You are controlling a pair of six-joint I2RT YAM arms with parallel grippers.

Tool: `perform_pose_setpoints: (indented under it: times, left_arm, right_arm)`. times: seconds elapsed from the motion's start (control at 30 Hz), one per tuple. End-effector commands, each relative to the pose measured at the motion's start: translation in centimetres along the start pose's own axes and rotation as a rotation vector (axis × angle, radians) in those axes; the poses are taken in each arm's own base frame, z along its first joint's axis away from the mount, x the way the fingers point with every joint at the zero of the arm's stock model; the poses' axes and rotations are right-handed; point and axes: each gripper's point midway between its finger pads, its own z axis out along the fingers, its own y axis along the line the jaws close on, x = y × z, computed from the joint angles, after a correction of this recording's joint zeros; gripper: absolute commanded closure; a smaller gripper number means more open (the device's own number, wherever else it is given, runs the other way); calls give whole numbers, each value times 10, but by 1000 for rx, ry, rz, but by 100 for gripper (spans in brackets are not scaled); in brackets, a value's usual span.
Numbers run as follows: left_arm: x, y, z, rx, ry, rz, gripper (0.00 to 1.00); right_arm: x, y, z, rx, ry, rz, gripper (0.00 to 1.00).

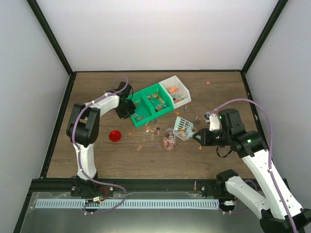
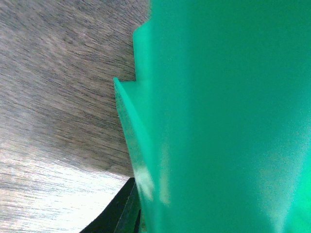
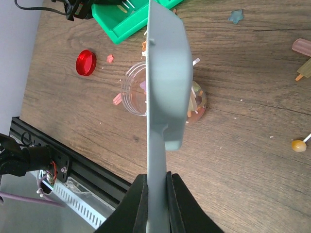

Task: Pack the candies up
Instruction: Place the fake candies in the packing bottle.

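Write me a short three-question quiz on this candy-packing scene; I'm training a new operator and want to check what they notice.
1. True or false: the red jar lid lies on the table, apart from the clear jar.
2. What does the right gripper hold? A the red jar lid; B the slotted scoop; C nothing.
3. Short answer: which gripper grips the green bin?
Key: 1 true; 2 B; 3 the left gripper.
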Motion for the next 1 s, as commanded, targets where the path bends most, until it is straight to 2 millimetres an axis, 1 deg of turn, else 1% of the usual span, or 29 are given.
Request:
perform_pose_setpoints:
  times: [0.0,0.17,0.3,0.33,0.37,0.67,0.77,0.97]
  left_arm:
    - [1,4,3,-16,21,2,80]
    - [0,3,2,-11,20,0,80]
    - [-1,5,2,-11,22,-2,80]
    - [0,6,2,-11,23,-1,80]
    - [-1,7,2,-11,23,-2,80]
    - [-3,9,2,-1,30,-8,80]
    - [-3,8,3,2,30,-9,80]
    - [-3,9,5,-2,34,-9,80]
  right_arm:
    - [-9,10,-11,11,-28,-30,99]
    - [-8,16,-8,29,-3,-43,99]
    - [-2,22,1,54,36,-55,99]
    - [0,28,4,75,45,-64,99]
    - [-1,29,4,78,43,-62,99]
    - [-8,21,0,154,28,-63,99]
    - [-14,22,-3,171,28,-84,99]
    - [-17,26,-3,178,42,-105,99]
